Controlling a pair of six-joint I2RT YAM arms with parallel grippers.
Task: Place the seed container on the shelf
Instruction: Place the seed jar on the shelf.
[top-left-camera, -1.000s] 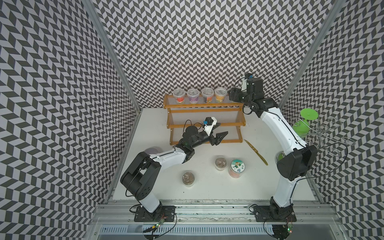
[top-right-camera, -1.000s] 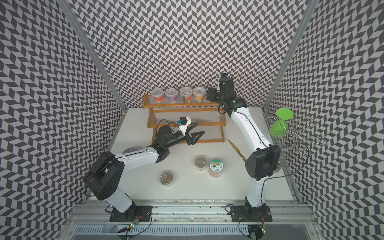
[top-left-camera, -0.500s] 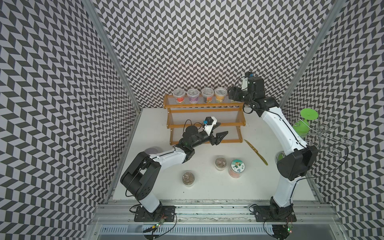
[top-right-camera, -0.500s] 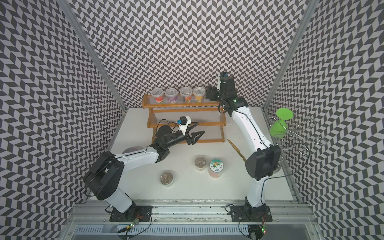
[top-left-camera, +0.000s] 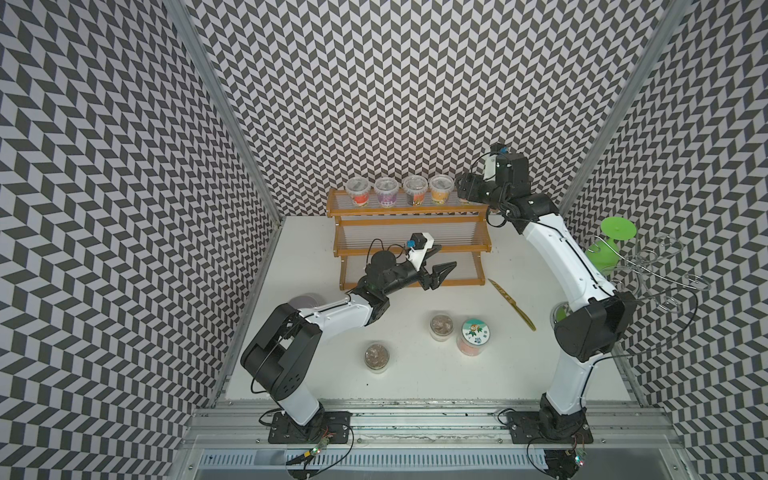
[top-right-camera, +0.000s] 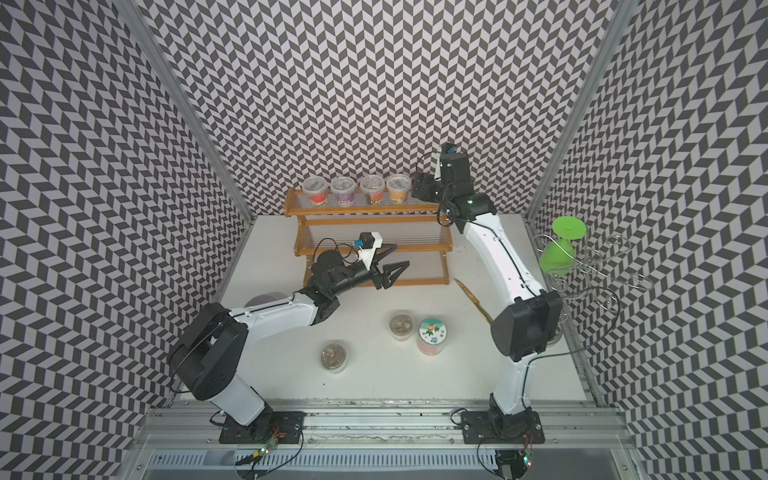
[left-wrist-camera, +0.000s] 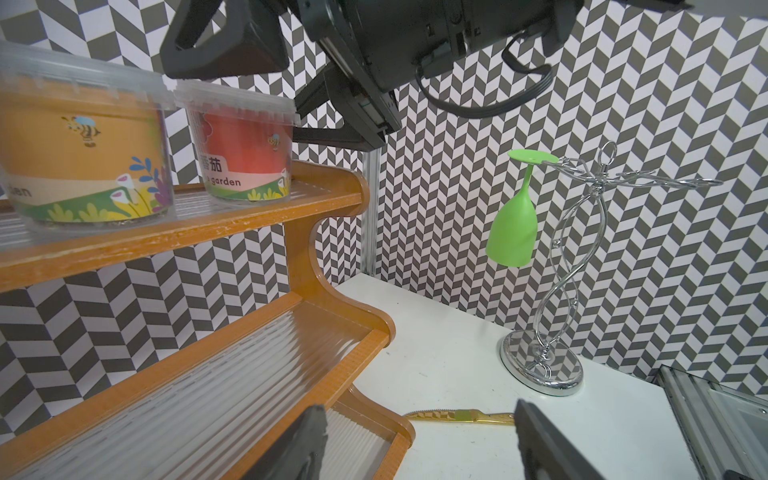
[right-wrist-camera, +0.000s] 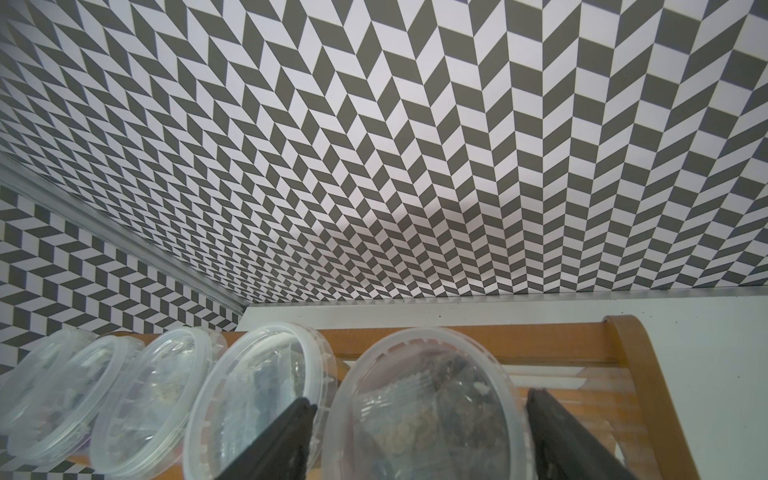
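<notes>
The shelf (top-left-camera: 411, 250) (top-right-camera: 365, 249) stands at the back of the table. On the right end of its top tier (left-wrist-camera: 249, 220) stands the seed container (right-wrist-camera: 419, 407), a clear-lidded cup with a red label (left-wrist-camera: 245, 158). My right gripper (top-left-camera: 465, 192) (right-wrist-camera: 419, 415) is open over it, one finger on each side of the lid with small gaps. In both top views this gripper hides the cup. My left gripper (top-left-camera: 446, 255) (left-wrist-camera: 415, 449) hovers open and empty in front of the lowest tier.
Several more cups (top-left-camera: 414, 191) line the top tier left of the right gripper. Two clear-lidded cups (top-left-camera: 377, 356) (top-left-camera: 441, 326) and a picture-lidded jar (top-left-camera: 476, 336) stand on the table. A gold knife (top-left-camera: 511, 303) and a wire stand (top-left-camera: 648, 266) holding a green glass (left-wrist-camera: 513, 228) are at the right.
The right gripper's jaws have spread a little wider around the container on the top tier. The left arm has not moved.
</notes>
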